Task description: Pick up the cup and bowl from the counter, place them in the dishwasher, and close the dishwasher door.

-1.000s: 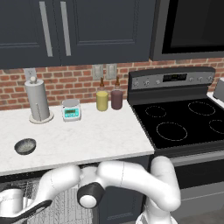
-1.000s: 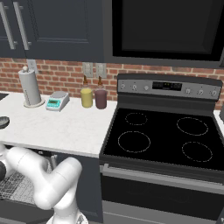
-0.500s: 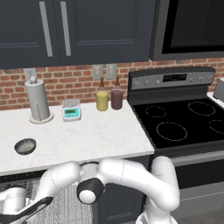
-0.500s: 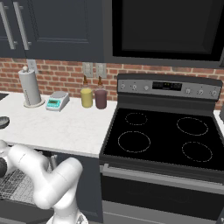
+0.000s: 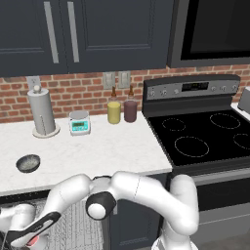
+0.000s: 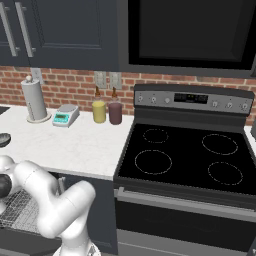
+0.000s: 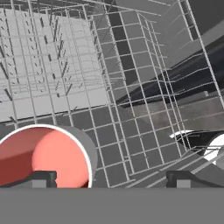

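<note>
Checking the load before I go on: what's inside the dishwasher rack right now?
The cup, its red inside facing the hand camera, sits low over the silver wire rack, beside one fingertip. Its base is hidden, so contact is unclear. The bowl remains on the counter.

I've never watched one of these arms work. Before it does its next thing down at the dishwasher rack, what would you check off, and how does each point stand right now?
1. Cup is over the silver wire rack in the hand view: ok.
2. Cup is upright, its red inside facing the hand camera: ok.
3. Gripper has let go: cannot tell. One finger overlaps the cup's rim and the other stands far off, so the jaws look open.
4. Cup rests on the rack rather than hanging above it: cannot tell.
5. Bowl is waiting on the counter, not yet picked: ok, it comes next.
6. Dishwasher is open, its rack showing below the counter edge: ok.
</note>
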You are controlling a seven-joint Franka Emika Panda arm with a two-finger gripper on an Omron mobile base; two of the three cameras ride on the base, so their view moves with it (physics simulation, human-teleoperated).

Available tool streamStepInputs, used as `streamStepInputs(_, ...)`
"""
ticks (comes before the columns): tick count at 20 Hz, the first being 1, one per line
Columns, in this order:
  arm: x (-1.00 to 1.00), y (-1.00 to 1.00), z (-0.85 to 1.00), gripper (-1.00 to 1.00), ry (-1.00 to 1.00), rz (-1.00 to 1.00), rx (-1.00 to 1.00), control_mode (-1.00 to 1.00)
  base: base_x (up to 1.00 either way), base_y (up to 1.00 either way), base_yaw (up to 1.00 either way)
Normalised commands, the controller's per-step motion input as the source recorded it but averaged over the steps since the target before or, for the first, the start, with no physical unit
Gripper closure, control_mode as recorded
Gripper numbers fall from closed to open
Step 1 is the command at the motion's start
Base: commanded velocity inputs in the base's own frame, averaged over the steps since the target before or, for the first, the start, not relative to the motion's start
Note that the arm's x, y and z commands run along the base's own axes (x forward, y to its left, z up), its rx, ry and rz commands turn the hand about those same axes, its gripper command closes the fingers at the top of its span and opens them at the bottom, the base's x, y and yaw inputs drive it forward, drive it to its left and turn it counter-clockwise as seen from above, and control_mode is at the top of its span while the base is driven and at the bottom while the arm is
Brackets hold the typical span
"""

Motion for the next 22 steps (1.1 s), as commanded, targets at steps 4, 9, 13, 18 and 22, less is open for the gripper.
streamStepInputs(4, 0.0, 0.0, 0.0, -1.0, -0.01, 0.0, 0.16, -1.0, 0.0, 0.0, 0.0)
streamStepInputs(9, 0.0, 0.0, 0.0, -1.0, 0.0, 0.0, 0.15, -1.0, 0.0, 0.0, 0.0)
streamStepInputs(13, -0.06, 0.0, 0.15, -1.0, -0.02, 0.0, 0.15, -1.0, 0.0, 0.0, 0.0)
streamStepInputs(18, -0.28, -0.21, 0.47, -1.0, -0.05, 0.0, 0.08, -1.0, 0.0, 0.0, 0.0)
streamStepInputs(22, -0.31, -0.06, 0.96, -1.0, -0.13, 0.0, 0.07, -1.0, 0.0, 0.0, 0.0)
